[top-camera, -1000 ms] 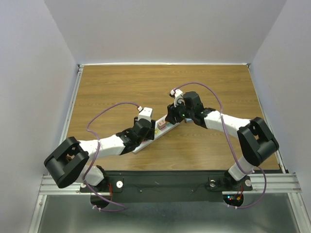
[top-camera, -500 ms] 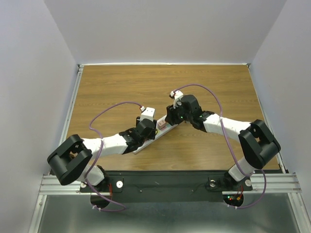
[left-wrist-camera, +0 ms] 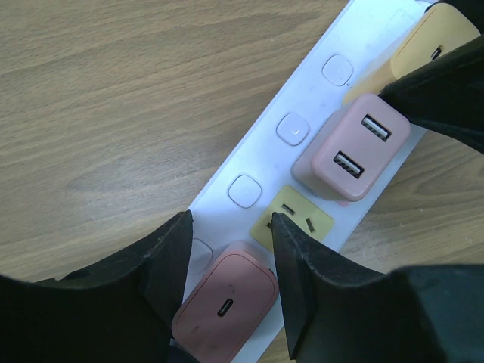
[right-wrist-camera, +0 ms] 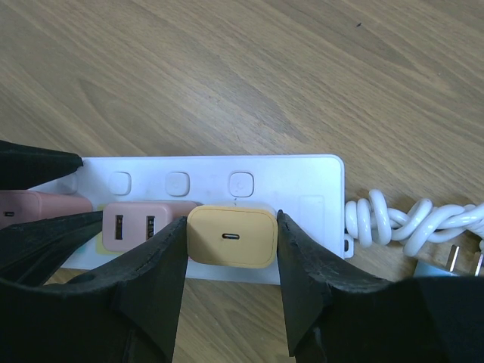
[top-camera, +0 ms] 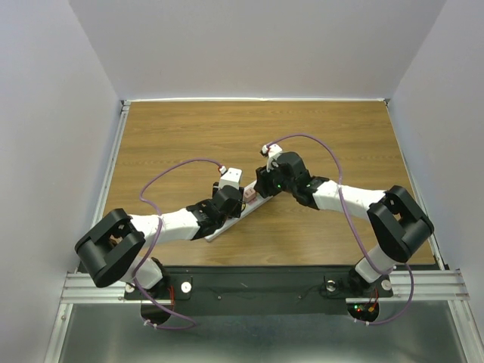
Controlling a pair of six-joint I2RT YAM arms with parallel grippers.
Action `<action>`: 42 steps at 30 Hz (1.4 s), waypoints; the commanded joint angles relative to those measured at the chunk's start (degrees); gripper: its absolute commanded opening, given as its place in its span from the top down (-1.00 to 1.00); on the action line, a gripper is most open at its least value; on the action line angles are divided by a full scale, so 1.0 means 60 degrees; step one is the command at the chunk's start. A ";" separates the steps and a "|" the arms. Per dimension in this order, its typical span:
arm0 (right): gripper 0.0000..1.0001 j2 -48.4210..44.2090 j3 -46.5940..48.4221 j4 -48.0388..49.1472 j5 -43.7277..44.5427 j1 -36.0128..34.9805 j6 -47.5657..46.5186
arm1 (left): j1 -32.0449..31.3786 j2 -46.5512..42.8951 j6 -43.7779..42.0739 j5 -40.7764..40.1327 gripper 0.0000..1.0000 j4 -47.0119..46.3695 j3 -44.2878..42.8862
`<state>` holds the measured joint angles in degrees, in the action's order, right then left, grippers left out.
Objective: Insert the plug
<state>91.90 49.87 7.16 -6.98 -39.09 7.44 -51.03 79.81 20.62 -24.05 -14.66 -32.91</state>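
Yellow plug (right-wrist-camera: 231, 236) upright on white pwr strip (right-wrist-camera: 302, 178)

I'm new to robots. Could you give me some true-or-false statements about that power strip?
1. Three plugs are at the strip. True.
2. The yellow plug sits between the right gripper's fingers. True.
3. The middle plug has one port. False: it has two.
4. Every socket is filled. False: one socket beside the middle plug is bare.
5. The cord lies straight. False: it is coiled.
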 commanded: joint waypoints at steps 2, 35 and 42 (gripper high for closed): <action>0.92 0.0168 -0.0401 -0.1837 0.0460 -0.0296 0.0517 | -0.0080 0.0043 -0.0024 -0.0005 -0.12 0.0231 -0.0273; 0.10 -0.1796 0.0244 -0.1384 0.1867 -0.0267 0.1221 | -0.0080 0.0248 -0.0068 0.0054 -0.09 0.0348 -0.0404; 0.10 -0.1445 0.0156 -0.0930 0.1736 -0.0209 0.1162 | -0.0065 0.0248 -0.0082 0.0068 -0.09 0.0348 -0.0419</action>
<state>82.89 50.19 -3.03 3.14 -40.21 14.94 -51.07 80.62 20.32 -24.16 -13.87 -33.87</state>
